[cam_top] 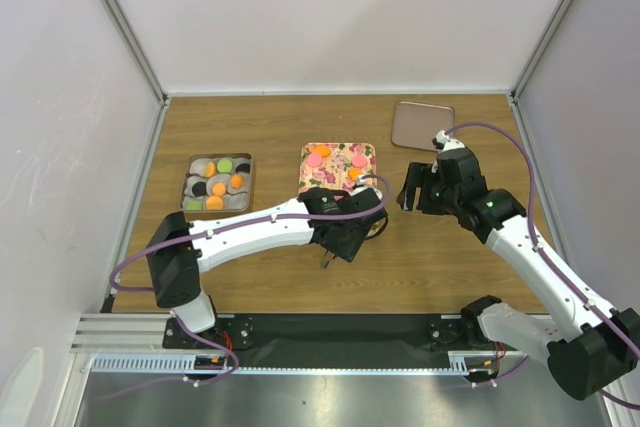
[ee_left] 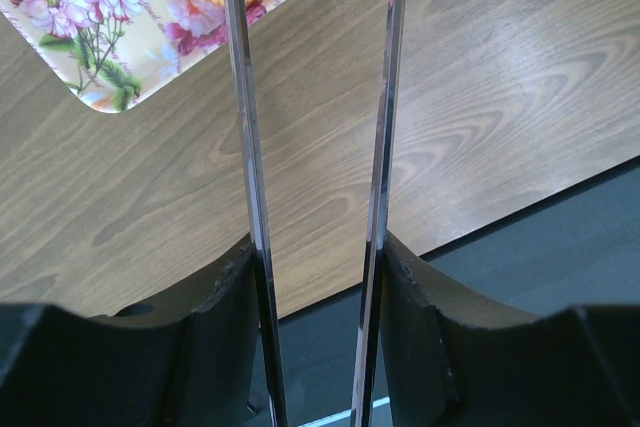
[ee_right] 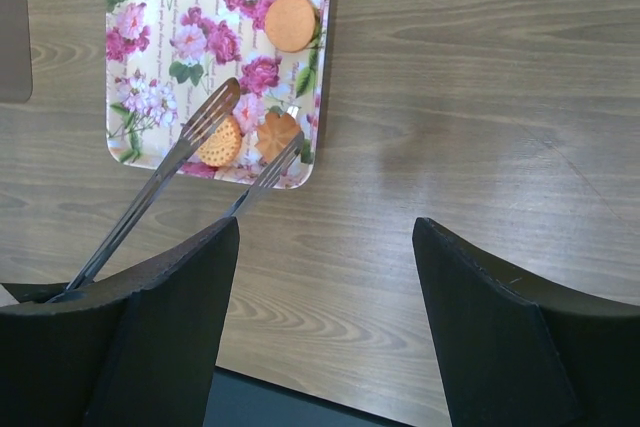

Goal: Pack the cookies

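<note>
My left pincer (ee_left: 318, 252) gripped the tongs (ee_right: 160, 182), their tips beside two orange cookies (ee_right: 220, 142) near the flower tray's (ee_right: 140, 67) 5 o'clock corner. My right pincer (ee_right: 327, 227) hung spread wide over the tabletop (ee_right: 480, 97), holding nothing.

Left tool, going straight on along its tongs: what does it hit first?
Probably the orange cookie between the tips of the tongs, at the tray's near corner. The left tool itself has the flower tray ahead. How high the tips ride above the tray is unclear.
</note>
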